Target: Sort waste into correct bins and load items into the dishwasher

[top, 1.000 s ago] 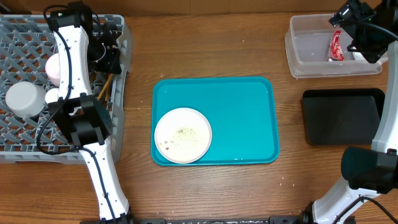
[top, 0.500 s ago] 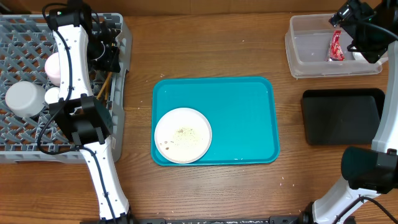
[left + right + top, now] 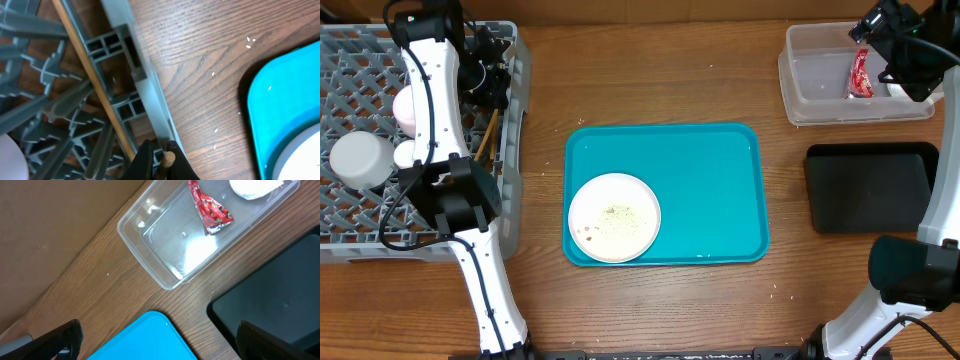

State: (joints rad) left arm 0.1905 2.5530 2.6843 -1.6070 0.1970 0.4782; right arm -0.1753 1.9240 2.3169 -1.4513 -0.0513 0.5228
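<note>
So the left gripper [image 3: 160,162] is pinched all the way down on the end of one chopstick [image 3: 168,159], right at the bottom edge of its wrist view. It's sitting just over the right-hand wall of the dish rack [image 3: 142,85]. In the overhead that's the upper left of the frame. The other chopstick [image 3: 95,80] is already lying diagonally across the lattice just inside that wall.

The step looks like getting the held stick into the rack. The grip is right at the tip and right over the wall, so letting go here could tip it out onto the table [image 3: 200,40]. It probably makes sense to move further in over the grid and lay it flat alongside the other one. A steep angle might send it through a gap.

The right gripper [image 3: 157,332] is spread as wide as it goes with nothing in it, up by the clear tub [image 3: 150,235] in the upper right. The red wrapper [image 3: 210,209] and white napkin [image 3: 255,186] are in the tub. The black tray [image 3: 280,300] looks bare. The plate [image 3: 614,217] is on the teal tray [image 3: 710,180], crumbs on it.

Writing-wise, the wrapper has some pale print, but it's too small to read. No brands anywhere.
</note>
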